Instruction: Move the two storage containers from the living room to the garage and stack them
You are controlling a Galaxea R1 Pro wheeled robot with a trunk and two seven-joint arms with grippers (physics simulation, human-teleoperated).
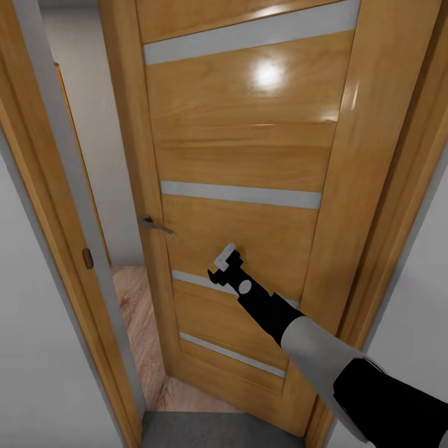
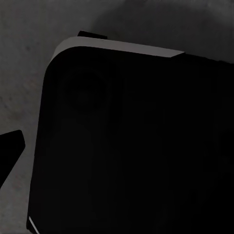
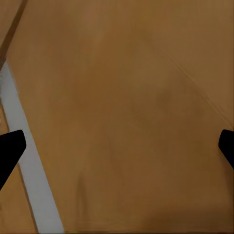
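My right gripper (image 1: 222, 266) was stretched forward against the wooden door (image 1: 249, 155), fingers spread wide and grasping nothing; in the right wrist view both fingertips (image 3: 10, 146) sat at the far edges of the picture with bare door panel and one pale inlay strip (image 3: 29, 165) between them; the gripper lay near the lower strips, to the right of and below the lever handle (image 1: 155, 225). The door stood partly ajar; through the gap on the left I saw light wood-plank floor (image 1: 134, 311) and a pale wall beyond; nearest me lay a dark grey floor (image 1: 205, 432). The left wrist view showed a dark rounded body (image 2: 131, 146) over grey speckled ground, with one fingertip (image 2: 9, 146) at the edge; I could not tell whether my left gripper was spread or closed. Neither storage container was visible here, so their whereabouts could not be recorded. Judgement: task at an early or transit stage; no container carried; the door needed pushing wider, then fetching, carrying and stacking all remained.
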